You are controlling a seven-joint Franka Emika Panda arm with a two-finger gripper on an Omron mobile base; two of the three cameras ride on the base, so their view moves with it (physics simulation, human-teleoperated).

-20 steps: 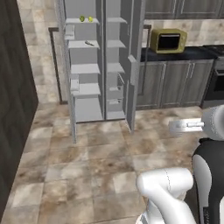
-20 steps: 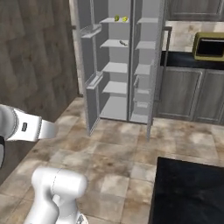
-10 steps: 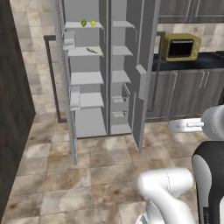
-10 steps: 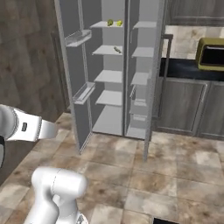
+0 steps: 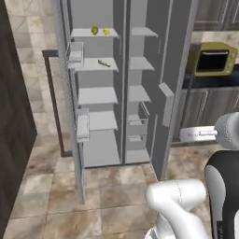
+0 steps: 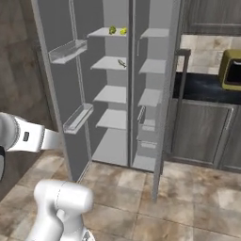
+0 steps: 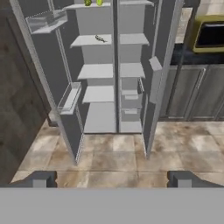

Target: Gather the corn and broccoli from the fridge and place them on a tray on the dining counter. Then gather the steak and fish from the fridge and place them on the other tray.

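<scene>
Ahead of the base, toward twelve o'clock, the fridge [image 5: 119, 88] is standing with both doors swung wide. At about ten o'clock its left door [image 6: 59, 94] is carrying two clear bins, one high and one lower. Just right of that door the pale shelves are running down the left compartment. On the top shelf the broccoli [image 5: 94, 31] is sitting as a small dark green lump, with the corn [image 5: 106, 31] just beside it at its three o'clock, yellow and about the same size; from the right base camera the same pair, broccoli [image 6: 112, 30] and corn [image 6: 123, 31], is showing at the shelf's right end, by the divider. One shelf below, a small thin grey fish [image 5: 103, 63] is lying flat. A narrow divider is splitting the cabinet, and the right compartment is holding shorter shelves and low drawers. The right door [image 5: 170, 88] is angling outward toward two o'clock. Beyond it, at about two o'clock, a yellow microwave [image 5: 212, 59] is resting on a dark counter over grey cabinets [image 6: 202, 132]. Low in the hand camera, the gripper [image 7: 112, 179] is hanging released, fingers [image 7: 41, 178] spread far apart and grasping nothing, well back from the fridge over the tiled floor [image 7: 113, 157].
</scene>
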